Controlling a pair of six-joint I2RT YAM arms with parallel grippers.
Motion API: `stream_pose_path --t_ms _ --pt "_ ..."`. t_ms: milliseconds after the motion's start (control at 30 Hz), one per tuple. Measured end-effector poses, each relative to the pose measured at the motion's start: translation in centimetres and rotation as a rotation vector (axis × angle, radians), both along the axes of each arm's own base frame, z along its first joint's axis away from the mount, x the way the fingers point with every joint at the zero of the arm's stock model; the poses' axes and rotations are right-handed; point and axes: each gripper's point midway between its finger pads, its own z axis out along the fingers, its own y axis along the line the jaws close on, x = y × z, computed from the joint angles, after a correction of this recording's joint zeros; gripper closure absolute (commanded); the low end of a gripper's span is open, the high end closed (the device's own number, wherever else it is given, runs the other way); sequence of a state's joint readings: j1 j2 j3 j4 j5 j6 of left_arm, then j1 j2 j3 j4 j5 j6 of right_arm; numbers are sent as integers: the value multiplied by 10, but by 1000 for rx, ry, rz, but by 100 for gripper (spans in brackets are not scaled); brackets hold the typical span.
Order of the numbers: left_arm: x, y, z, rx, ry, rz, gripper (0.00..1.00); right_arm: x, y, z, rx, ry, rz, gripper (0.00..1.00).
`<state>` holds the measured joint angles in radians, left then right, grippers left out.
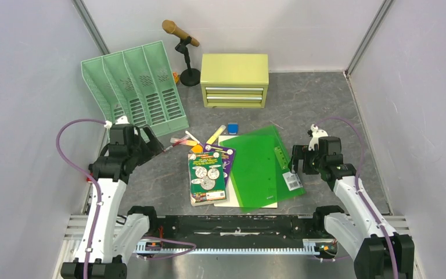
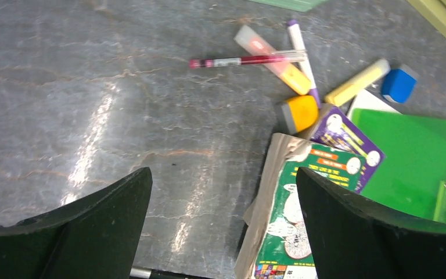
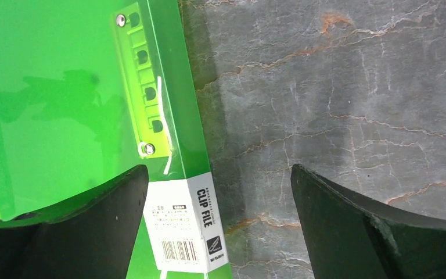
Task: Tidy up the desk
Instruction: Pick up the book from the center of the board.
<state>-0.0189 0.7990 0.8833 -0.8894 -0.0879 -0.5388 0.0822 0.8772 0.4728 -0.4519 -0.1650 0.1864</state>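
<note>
Both claws stand wide apart, holding nothing: my left gripper (image 2: 220,176) hangs over bare desk (image 1: 319,104) beside the green book (image 2: 293,232), my right gripper (image 3: 219,173) over the labelled edge of the green clip file (image 3: 64,87). The desk lies beneath them, between pale walls (image 1: 29,87).

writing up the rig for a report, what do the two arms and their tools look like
The left arm and right arm have white links, black joints and black bases. A purple cable loops along each. The left tool and right tool each have two black, curved, tapering fingers.
</note>
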Motion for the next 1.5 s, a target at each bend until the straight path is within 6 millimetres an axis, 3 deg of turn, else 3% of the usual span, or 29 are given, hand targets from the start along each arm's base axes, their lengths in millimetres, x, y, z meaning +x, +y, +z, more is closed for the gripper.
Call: stream_pose_path --t_ms 167,367,567,800,967,1233,1500 --pt "2 -21 11 -56 -57 -130 0 -2 4 -1 22 13 10 1" --pt "-4 -69 26 -215 -104 -386 0 -7 11 -1 57 30 30 1" --pt "-7 -87 29 -301 -112 -467 0 -15 23 -4 125 21 62 2" --pt "-10 -90 3 -348 -36 -435 0 -35 38 -21 197 84 121 1" --pt "-13 -91 -23 -403 61 -377 0 -41 53 -11 273 72 186 1" --pt "-35 -104 -87 -554 317 -290 0 -48 69 12 373 18 248 1" --pt "-42 -110 -94 -602 361 -249 0 -50 63 28 343 -4 212 1"
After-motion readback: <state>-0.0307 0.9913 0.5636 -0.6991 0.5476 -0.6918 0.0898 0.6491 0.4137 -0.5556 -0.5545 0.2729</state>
